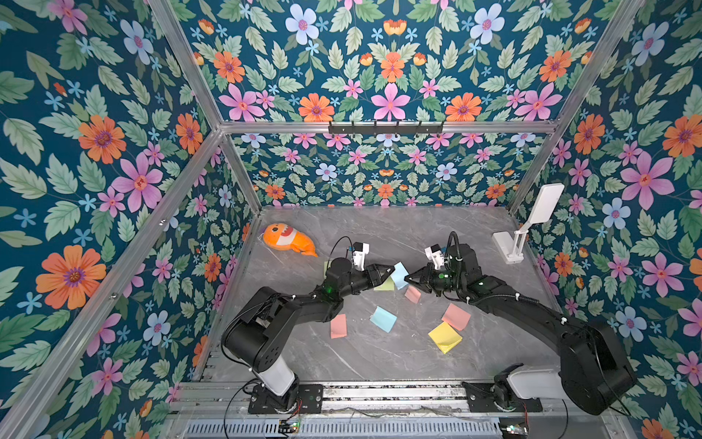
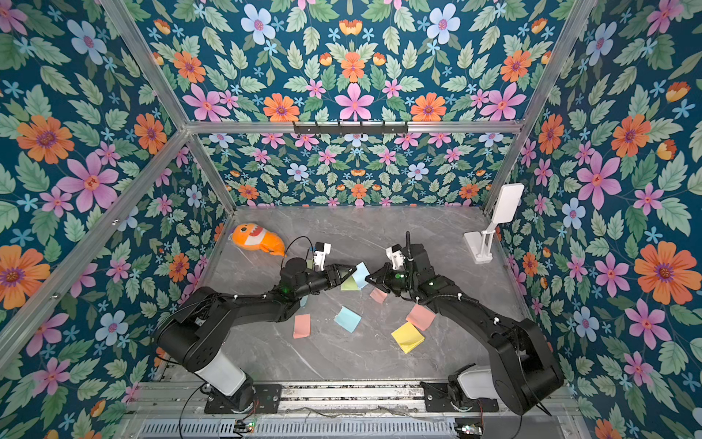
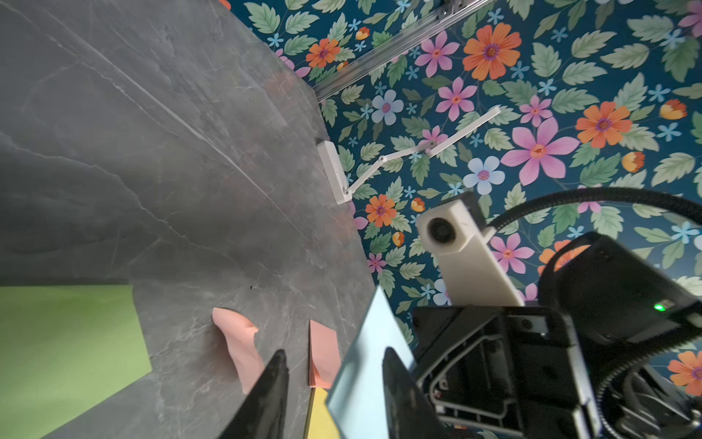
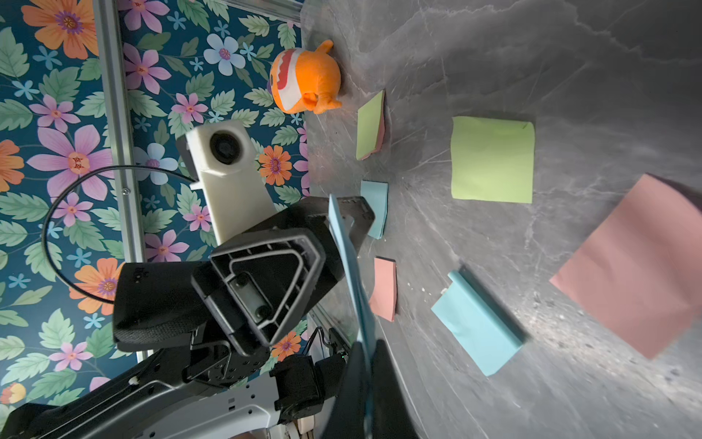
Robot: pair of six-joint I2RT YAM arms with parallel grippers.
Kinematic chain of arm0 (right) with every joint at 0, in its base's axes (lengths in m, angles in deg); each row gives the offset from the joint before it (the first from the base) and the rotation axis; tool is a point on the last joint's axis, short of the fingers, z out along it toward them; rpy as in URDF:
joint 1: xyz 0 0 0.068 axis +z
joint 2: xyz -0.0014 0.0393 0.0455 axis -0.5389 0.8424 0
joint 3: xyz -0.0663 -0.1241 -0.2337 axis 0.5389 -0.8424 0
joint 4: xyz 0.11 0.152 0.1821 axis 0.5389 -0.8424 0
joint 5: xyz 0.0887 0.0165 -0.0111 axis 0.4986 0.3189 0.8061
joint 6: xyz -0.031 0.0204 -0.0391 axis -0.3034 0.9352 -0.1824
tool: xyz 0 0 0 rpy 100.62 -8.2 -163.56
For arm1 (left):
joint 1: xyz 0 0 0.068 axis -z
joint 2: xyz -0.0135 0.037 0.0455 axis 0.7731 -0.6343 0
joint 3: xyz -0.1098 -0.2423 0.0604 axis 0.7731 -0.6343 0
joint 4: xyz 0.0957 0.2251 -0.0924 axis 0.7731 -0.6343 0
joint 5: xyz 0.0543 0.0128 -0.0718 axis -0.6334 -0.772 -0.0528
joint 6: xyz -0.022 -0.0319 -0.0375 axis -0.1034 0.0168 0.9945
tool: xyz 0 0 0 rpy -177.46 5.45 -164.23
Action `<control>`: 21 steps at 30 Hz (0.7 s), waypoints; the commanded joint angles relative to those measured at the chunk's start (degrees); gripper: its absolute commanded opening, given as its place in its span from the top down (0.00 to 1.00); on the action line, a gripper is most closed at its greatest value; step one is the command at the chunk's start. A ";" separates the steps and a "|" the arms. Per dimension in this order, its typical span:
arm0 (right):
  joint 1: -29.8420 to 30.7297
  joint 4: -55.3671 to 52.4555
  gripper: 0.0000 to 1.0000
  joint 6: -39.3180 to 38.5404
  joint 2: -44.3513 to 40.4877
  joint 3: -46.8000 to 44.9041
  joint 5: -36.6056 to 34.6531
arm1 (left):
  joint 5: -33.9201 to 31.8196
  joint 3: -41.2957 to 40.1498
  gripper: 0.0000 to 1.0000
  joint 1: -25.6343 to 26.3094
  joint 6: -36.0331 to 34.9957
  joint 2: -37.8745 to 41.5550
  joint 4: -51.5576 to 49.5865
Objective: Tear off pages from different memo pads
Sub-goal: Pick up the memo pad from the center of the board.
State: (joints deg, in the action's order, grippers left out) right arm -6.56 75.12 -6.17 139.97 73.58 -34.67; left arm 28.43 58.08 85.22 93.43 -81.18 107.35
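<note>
two pincers meet nose to nose over the middle of the bench (image 1: pixel 380 235). right pincer (image 4: pixel 366 365) is clenched on one edge of a loose blue page (image 4: pixel 347 258). the page hangs in the air between the arms, off any pad. left pincer (image 3: pixel 334 353) is released: its jaws straddle the same page, one finger touching or nearly touching it, the other clear of it.

risks as i read them:
- fingertips sit just beside each other, so any further closing-in could clash them.
- left shuts off-centre and the flimsy sheet folds or creases instead of seating flat.
- both clamp and pull apart, and the page rips.
- right lets go before left has it. the sheet flutters down onto the green page (image 1: pixel 383 285) or the curled pink page (image 1: pixel 413 293) below and gets mixed in with the loose ones.
- a wide swing on retreat shoves the pink pad (image 1: pixel 456 316) beside the right arm, or the yellow pad (image 1: pixel 445 336) touching it.
</note>
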 commanded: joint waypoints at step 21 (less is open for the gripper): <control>-0.04 9.94 0.66 6.09 -1.37 -4.25 2.34 | 3.93 1.89 1.00 -0.41 -0.97 1.84 -4.96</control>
State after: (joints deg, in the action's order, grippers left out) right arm -6.56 83.98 1.17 139.57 69.58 -32.63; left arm 31.12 59.70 85.33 94.61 -80.33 106.07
